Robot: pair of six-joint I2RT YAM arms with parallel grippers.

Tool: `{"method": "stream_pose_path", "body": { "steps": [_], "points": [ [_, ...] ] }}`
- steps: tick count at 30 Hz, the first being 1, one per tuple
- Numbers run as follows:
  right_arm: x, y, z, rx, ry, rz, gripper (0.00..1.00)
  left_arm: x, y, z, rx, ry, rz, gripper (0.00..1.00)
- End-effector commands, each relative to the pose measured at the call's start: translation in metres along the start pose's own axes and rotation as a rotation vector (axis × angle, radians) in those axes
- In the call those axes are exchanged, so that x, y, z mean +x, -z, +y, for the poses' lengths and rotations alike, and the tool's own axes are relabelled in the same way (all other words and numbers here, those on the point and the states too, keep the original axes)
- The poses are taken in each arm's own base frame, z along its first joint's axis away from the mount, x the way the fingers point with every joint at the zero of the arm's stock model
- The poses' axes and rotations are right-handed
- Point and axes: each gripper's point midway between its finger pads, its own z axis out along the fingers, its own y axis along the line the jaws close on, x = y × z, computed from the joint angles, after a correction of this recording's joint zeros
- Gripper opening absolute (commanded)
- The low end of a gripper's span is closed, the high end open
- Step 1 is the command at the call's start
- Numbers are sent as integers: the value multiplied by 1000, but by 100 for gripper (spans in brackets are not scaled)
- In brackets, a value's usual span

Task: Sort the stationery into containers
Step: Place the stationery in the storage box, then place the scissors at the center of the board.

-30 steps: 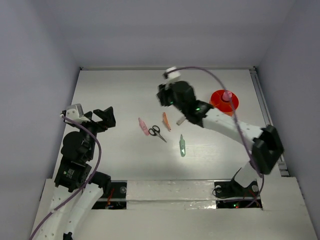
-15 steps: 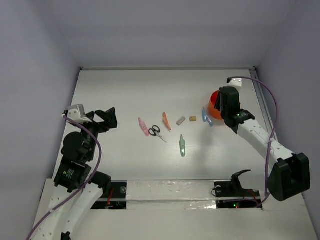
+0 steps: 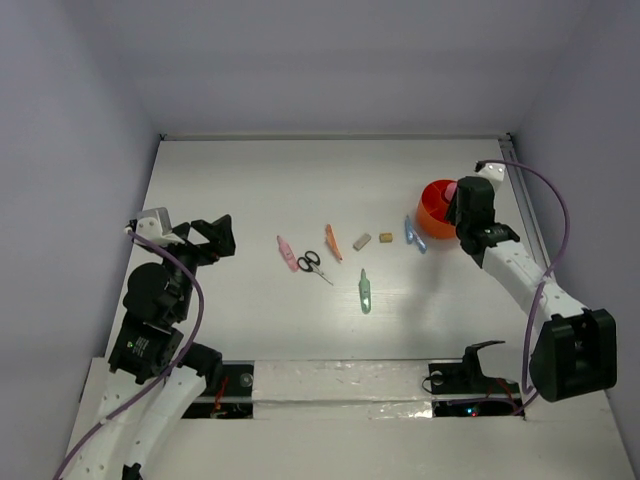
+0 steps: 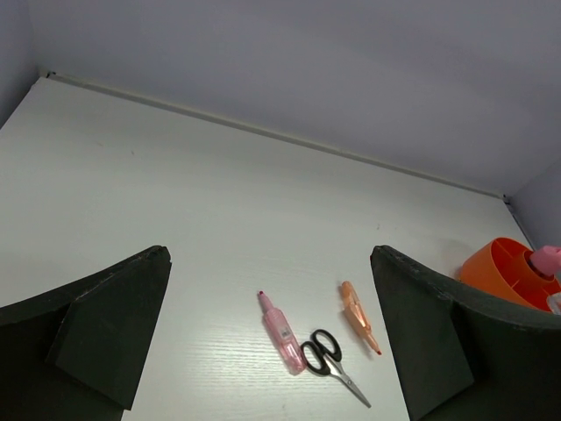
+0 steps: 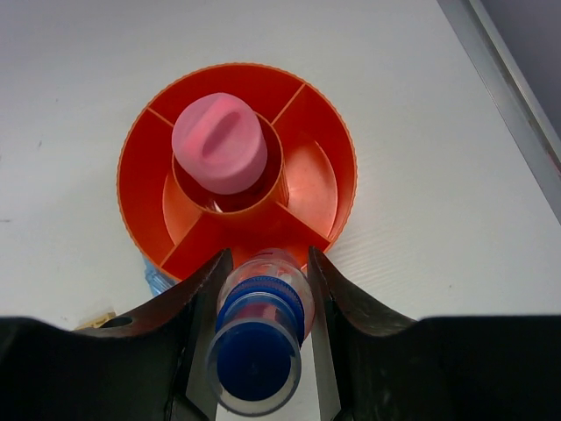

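Observation:
The red-orange bowl (image 3: pixel 436 212) stands at the right of the table, split into compartments (image 5: pixel 320 184). A pink-capped bottle (image 5: pixel 219 143) stands in its middle well. My right gripper (image 3: pixel 458 212) hovers at the bowl's near rim, shut on a blue-capped bottle (image 5: pixel 260 342). On the table lie a pink stick (image 3: pixel 287 253), black-handled scissors (image 3: pixel 313 264), an orange stick (image 3: pixel 333 243), two erasers (image 3: pixel 362 241), a blue stick (image 3: pixel 414 234) and a green stick (image 3: pixel 365 291). My left gripper (image 3: pixel 205 240) is open at the left, facing the pink stick (image 4: pixel 282 333) and scissors (image 4: pixel 331 364).
A metal rail (image 3: pixel 522 200) runs along the table's right edge, just beyond the bowl. Grey walls close in the table on three sides. The blue stick (image 5: pixel 153 276) lies against the bowl's outer wall.
My right arm swung from the middle of the table over to the bowl, then edged a little further right. The left arm has not moved.

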Motion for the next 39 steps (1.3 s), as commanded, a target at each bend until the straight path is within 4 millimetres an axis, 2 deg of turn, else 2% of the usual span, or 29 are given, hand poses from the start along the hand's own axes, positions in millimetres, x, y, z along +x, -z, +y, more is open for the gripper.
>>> {"method": "stream_pose_path", "body": {
  "steps": [1, 6, 8, 13, 15, 16, 19, 20, 22, 25, 27, 30, 31, 32, 33, 34, 36, 37, 39],
  "points": [
    [-27, -7, 1, -9, -81, -98, 11, -7, -3, -8, 30, 11, -24, 99],
    [-14, -26, -9, 38, -82, -67, 9, -7, -3, -8, 33, 10, -24, 99],
    [-7, -29, -7, 34, -82, -50, 10, -6, -3, -9, 35, 9, -20, 99],
    [-12, -35, -18, 63, -107, -66, 15, -4, -4, -11, 45, 6, -12, 99],
    [-13, -35, -21, 65, -115, -65, 28, -5, -4, -12, 45, 8, -13, 99],
    [-13, -35, -19, 55, -117, -63, 43, -5, -4, -12, 46, 7, -15, 99],
    [-16, -34, -11, 16, -119, -59, 58, -5, -4, -12, 47, 7, -14, 99],
    [-18, -32, -9, 0, -120, -59, 66, -5, -4, -12, 47, 7, -14, 99],
    [-24, -30, 1, -53, -122, -62, 77, -4, -4, -12, 49, 7, -14, 99],
    [-23, -22, 12, -126, -93, -21, 86, -5, -4, -12, 47, 7, -14, 99],
    [-33, -14, 21, -178, -100, -26, 89, -5, -4, -12, 49, 6, -15, 99],
    [-45, 8, 47, -277, -75, -48, 90, -4, -4, -12, 48, 5, -12, 99],
    [-44, 19, 65, -327, -50, -48, 90, -3, -5, -12, 47, 4, -9, 99],
    [-43, 26, 74, -347, -32, -45, 90, -4, -5, -12, 48, 5, -11, 99],
    [-50, 36, 87, -378, -15, -65, 88, -3, -5, -12, 49, 4, -9, 99],
    [-43, 48, 111, -439, 31, -58, 84, -4, -5, -13, 50, 5, -10, 99],
    [-42, 61, 141, -532, 60, -43, 80, -3, -5, -13, 53, 5, -9, 99],
    [-18, 63, 167, -608, 110, 29, 68, -3, -5, -13, 53, 4, -7, 99],
    [-1, 64, 191, -657, 169, 71, 59, -4, -4, -13, 56, 6, -11, 99]
  ]
}}
